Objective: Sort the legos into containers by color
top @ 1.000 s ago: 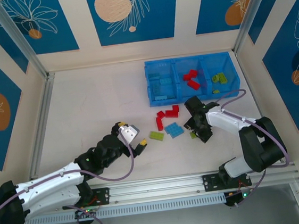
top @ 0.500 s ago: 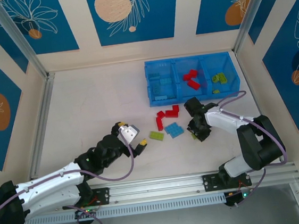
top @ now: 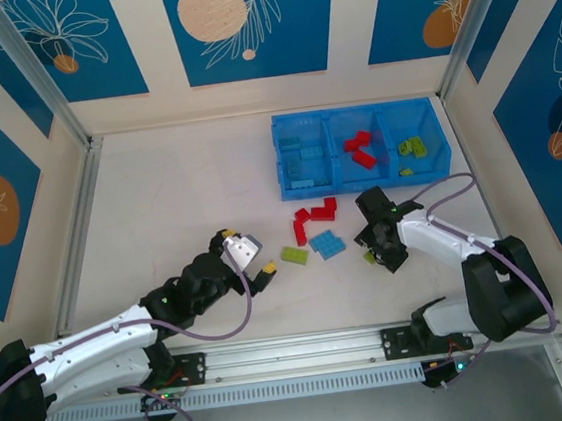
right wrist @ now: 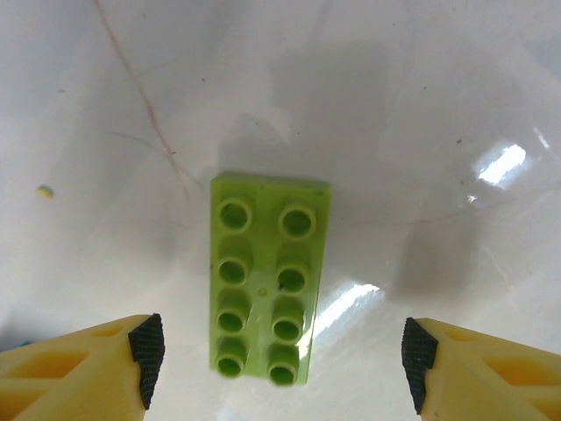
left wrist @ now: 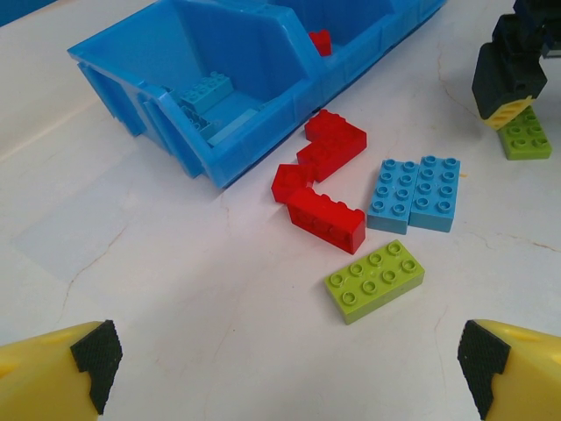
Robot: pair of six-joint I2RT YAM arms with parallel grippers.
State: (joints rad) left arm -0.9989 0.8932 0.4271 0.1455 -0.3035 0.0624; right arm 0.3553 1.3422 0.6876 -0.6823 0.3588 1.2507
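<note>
Right gripper (right wrist: 279, 361): your fingers stand wide apart above the table, gripping nothing
Lime green brick (right wrist: 270, 279): flat, studs up, between your right fingertips, touching neither
Left gripper (left wrist: 285, 373): wide apart too, empty
Loose legos (left wrist: 351, 206): red, light blue and lime, between your left gripper and the tray (top: 351, 113)

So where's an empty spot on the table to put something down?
Biggest bare patch: the table left of the tray, beyond the left gripper. No bare strip runs behind the tray by the back wall. Crowded: in front of the tray, with loose bricks and the right gripper over a green brick.
</note>
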